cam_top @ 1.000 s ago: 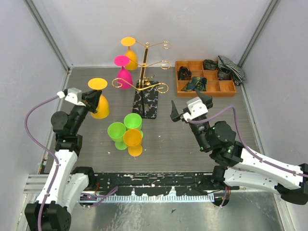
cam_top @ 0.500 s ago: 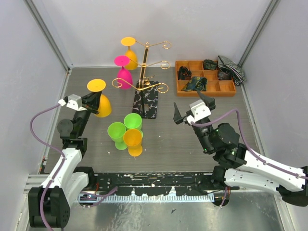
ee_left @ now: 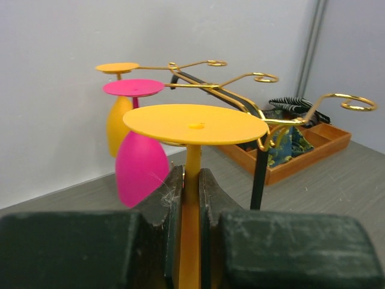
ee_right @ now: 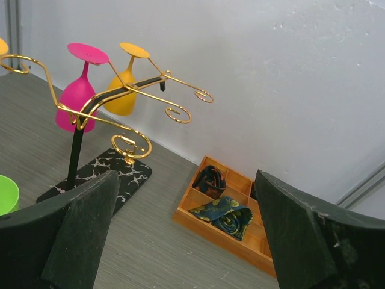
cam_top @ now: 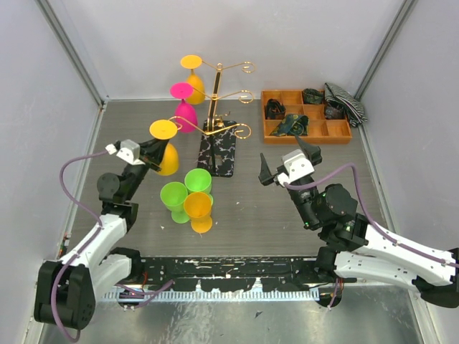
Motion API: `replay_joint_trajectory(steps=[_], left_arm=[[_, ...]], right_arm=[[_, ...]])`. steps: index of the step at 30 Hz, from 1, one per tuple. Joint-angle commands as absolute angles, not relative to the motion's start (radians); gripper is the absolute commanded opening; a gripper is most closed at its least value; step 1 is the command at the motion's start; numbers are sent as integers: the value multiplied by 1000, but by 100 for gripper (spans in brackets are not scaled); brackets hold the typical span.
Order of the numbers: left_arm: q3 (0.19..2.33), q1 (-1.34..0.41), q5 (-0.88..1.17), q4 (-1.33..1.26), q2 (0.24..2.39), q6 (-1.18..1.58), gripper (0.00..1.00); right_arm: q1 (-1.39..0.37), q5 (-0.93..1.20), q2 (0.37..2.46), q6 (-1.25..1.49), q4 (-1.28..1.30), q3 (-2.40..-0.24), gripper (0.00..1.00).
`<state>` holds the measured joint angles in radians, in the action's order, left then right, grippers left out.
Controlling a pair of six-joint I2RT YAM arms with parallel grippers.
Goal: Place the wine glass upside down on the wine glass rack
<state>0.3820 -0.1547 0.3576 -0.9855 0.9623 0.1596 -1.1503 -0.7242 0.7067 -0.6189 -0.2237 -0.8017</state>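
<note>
Left gripper (ee_left: pixel 191 183) pinches an inverted orange wine glass (cam_top: pixel 167 154) by its stem, just beside the gold wine glass rack (cam_top: pixel 213 107), not yet hung. 2 other glasses (cam_top: pixel 185 115) already hang there. Right gripper (cam_top: pixel 285 160) gapes wide, empty.

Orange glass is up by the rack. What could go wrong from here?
The held orange glass is pinched by its thin stem in the left gripper; it could swivel. Its foot sits close to the pink glass hanging on the rack; a bump could unseat that. Missing the spiral arm's slot could shove the rack.
</note>
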Motion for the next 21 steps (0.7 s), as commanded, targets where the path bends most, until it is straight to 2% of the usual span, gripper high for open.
replay_joint_trajectory(steps=[1, 21], left_arm=[[429, -210, 353, -1012, 973, 69, 0], [533, -276, 349, -1283, 1342, 95, 0]], right_arm=[[-1155, -744, 702, -620, -241, -817, 100], [-1155, -779, 675, -615, -203, -814, 100]])
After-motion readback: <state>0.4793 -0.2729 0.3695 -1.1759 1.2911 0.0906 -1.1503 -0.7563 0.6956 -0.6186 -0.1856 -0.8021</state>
